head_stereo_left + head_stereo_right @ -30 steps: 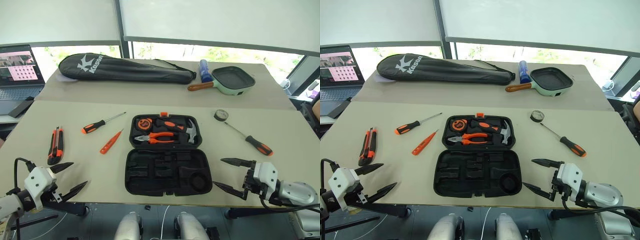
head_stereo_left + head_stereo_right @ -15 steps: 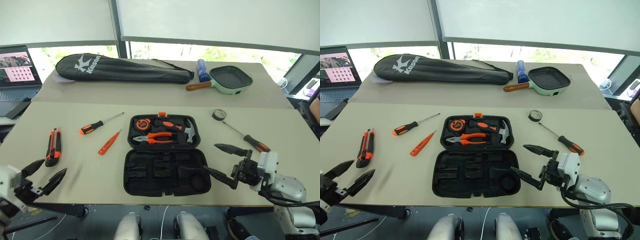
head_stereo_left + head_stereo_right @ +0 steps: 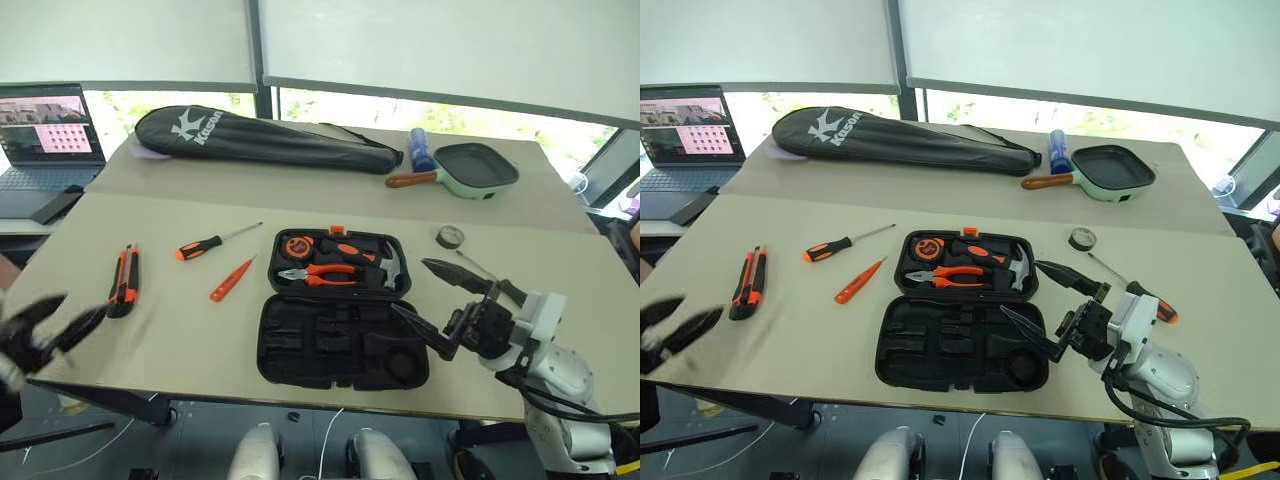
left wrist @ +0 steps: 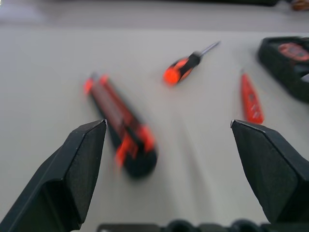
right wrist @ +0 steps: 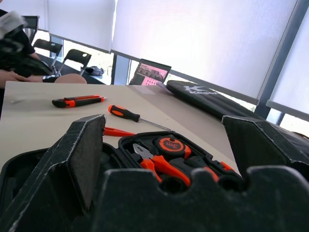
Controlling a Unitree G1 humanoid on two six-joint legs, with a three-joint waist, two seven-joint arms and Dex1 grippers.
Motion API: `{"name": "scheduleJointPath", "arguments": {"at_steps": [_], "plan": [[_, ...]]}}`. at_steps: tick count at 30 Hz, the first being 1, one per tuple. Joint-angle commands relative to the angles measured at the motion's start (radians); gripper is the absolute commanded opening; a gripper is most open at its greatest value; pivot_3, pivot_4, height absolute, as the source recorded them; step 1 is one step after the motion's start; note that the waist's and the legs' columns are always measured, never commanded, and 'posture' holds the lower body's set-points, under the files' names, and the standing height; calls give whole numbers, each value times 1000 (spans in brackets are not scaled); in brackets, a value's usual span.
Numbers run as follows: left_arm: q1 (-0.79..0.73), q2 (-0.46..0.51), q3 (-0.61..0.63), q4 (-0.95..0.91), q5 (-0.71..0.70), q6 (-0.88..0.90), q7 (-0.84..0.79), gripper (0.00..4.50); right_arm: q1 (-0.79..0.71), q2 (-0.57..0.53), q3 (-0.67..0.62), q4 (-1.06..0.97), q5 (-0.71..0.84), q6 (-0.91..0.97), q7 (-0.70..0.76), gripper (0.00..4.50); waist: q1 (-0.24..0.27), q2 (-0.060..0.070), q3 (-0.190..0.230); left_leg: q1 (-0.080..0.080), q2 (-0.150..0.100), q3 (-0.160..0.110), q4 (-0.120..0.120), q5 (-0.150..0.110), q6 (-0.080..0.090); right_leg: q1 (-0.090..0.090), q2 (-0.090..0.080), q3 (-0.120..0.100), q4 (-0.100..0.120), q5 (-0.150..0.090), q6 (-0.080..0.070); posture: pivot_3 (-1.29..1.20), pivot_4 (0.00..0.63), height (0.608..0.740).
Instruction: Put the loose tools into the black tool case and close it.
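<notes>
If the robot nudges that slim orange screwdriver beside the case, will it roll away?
Probably somewhat: the slim orange screwdriver looks round and narrow, lying flat on the smooth table. It seems stiff and light, so a sideways push would likely roll or spin it.

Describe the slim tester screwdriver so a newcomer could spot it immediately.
Start at the open black tool case mid-table. Just off its left side lie two screwdrivers. The tester screwdriver is the nearer one, all orange, unlike the black-and-orange screwdriver beyond it.

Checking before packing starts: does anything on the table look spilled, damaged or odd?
Nothing stands out. The black plastic tool case lies open and flat; the orange-black utility knife and the slim orange tester screwdriver lie undamaged beside it.
</notes>
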Motion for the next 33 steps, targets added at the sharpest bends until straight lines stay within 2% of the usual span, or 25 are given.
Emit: {"name": "scheduleJointPath", "arguments": {"at_steps": [1, 5, 8, 13, 16, 18, 24, 29, 31, 33], "plan": [[-288, 63, -286, 181, 181, -7, -59, 4423, -27, -23, -4, 2, -12, 11, 1, 4500, -1, 1, 1, 0, -1, 0, 0, 0, 1, 0, 1, 0, 0, 1, 2, 0, 150, 740], [-620, 14, -510, 506, 377, -91, -108, 4423, -48, -19, -6, 21, -25, 10, -15, 4500, -18, 2, 1, -4, 0, 0, 0, 1, 1, -5, 5, 2, 2, 2, 2, 0, 150, 740], [-810, -51, -604, 756, 486, -202, -137, 4423, -38, -18, -10, 18, -36, 8, -28, 4500, -21, 1, 2, -6, 1, -1, -2, 0, 0, -7, 8, 3, 1, 1, 1, 0, 150, 740], [-981, -135, -685, 1018, 600, -314, -202, 4423, 7, -28, -41, -3, -28, 17, -45, 4500, -24, 1, 2, -12, 0, -2, -1, 0, 0, -10, 7, 2, 0, 0, 2, 0, 150, 740], [-1024, -159, -700, 1104, 642, -346, -211, 3780, 23, -28, -50, -12, -37, 9, -57, 4500, -23, 1, 2, -13, -1, -1, -1, 0, 0, -11, 6, 2, 0, 0, 3, 0, 150, 740], [-1041, -162, -700, 1139, 659, -367, -222, 2982, 42, -25, -52, -27, -42, 5, -68, 4500, -22, 1, 2, -13, -1, -2, -1, 0, 0, -11, 6, 1, 1, 0, 3, 0, 150, 740], [-1043, -111, -659, 1129, 645, -462, -367, 904, 91, -37, -90, -57, -43, 5, -84, 4500, -23, 0, 2, -13, -1, -2, -1, 0, 0, -10, 6, 1, 1, 0, 3, 0, 150, 740], [-1039, -105, -606, 974, 554, -528, -567, 907, 104, -77, -151, -42, -13, 18, -56, 4500, -18, 0, 2, -13, -1, -2, 0, 0, 0, -10, 6, 1, 1, 0, 3, 0, 150, 740], [-968, -111, -635, 711, 490, -437, -673, 907, 154, -141, -204, -32, 10, 24, 24, 4500, -11, 0, 3, -13, -1, -2, 0, 0, 0, -9, 5, 1, 1, 0, 3, 0, 150, 740], [-908, -113, -665, 507, 455, -329, -708, 907, 189, -190, -242, -22, 32, 32, 76, 4500, -5, 1, 3, -13, -1, -2, 1, 0, 1, -8, 4, 1, 1, 0, 4, 0, 150, 740]]}}
